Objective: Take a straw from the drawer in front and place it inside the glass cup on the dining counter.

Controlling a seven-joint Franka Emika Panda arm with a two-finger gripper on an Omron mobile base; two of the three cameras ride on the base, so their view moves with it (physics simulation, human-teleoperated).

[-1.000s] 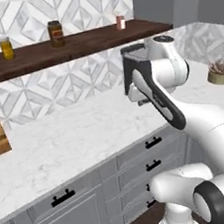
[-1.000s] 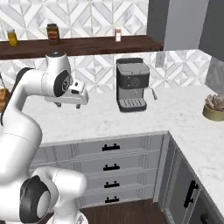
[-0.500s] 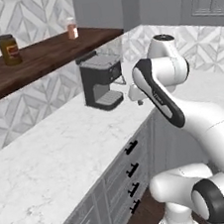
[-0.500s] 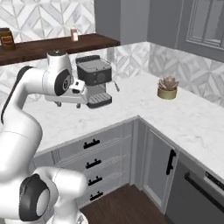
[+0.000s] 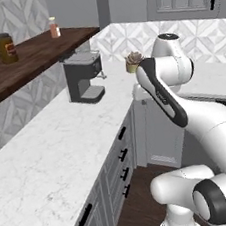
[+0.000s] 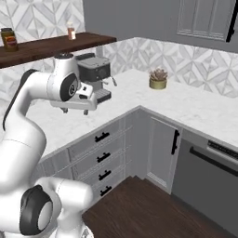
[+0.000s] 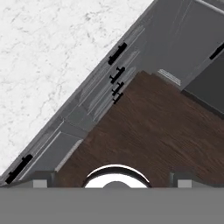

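— Where is the straw?
— I cannot tell.

— And the gripper (image 7: 113, 178)?
— Empty, with its fingertips (image 7: 43, 178) spread wide. It points down at the dark wood floor (image 7: 148, 131), just off the counter (image 7: 43, 65) edge.

— What lies below it?
— A stack of narrow grey drawers (image 7: 117, 72) with black bar handles, all closed, set under the white marble counter.

— Further out?
— A black coffee machine (image 6: 95, 76) stands on the counter behind the arm's hand. A small potted plant (image 6: 158, 79) sits in the corner, well apart from the machine. Above runs a dark wooden shelf (image 5: 32, 60) bearing a brown jar (image 5: 6, 47) and a small bottle (image 5: 53, 27).
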